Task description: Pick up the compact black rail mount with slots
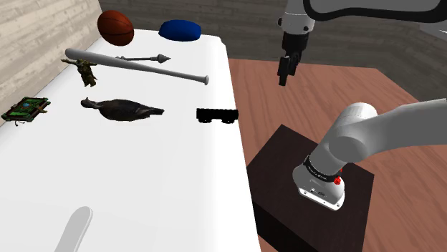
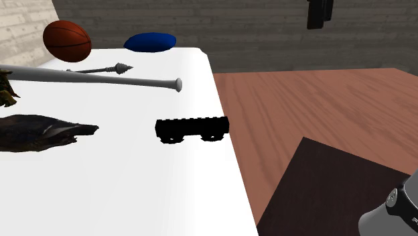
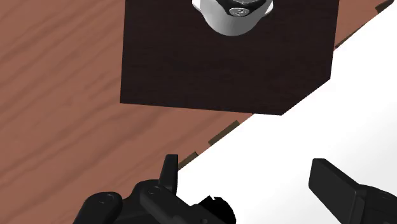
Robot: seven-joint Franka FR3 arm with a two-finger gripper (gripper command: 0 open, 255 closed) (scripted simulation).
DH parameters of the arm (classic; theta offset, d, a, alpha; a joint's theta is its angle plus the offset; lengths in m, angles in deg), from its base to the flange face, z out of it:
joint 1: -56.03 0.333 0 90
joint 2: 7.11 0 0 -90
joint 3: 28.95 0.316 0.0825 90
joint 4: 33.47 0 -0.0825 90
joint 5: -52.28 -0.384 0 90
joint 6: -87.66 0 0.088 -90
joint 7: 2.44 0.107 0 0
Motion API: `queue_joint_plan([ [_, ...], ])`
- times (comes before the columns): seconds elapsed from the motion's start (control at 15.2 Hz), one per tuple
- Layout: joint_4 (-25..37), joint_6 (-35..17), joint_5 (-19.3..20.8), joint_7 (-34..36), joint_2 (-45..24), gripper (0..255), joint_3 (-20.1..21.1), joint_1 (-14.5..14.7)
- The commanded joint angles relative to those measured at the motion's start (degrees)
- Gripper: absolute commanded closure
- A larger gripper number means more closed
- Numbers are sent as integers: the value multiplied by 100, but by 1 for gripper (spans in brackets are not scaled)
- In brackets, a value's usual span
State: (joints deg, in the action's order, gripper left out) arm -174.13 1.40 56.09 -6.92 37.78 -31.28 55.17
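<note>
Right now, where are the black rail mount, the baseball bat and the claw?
black rail mount [image 2: 192, 127], second exterior view, middle of its body.
baseball bat [image 1: 136, 66], shoulder view, middle of its shaft.
claw [image 3: 245, 168], wrist view, gap midway between its open fingertips.

We take this for a room in a house: a reddish-brown wooden plank floor [image 1: 315, 86] runs beside a pale wall of light boards [image 1: 36, 28] and a dark grey wall with horizontal lines [image 2: 268, 33]. On the plain white table [image 1: 143, 179] we see things of play and home: a round orange-brown ball [image 1: 115, 27], a long grey baseball bat [image 1: 136, 66] and a flat blue cushion [image 1: 179, 30]
</note>
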Motion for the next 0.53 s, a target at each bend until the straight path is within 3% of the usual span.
queue_joint_plan([
  [0.0, 0, 0, 0, 0, 0, 0, 0, 0],
  [0.46, -329, -1597, 104, -511, -1028, 0, -111, 248],
])
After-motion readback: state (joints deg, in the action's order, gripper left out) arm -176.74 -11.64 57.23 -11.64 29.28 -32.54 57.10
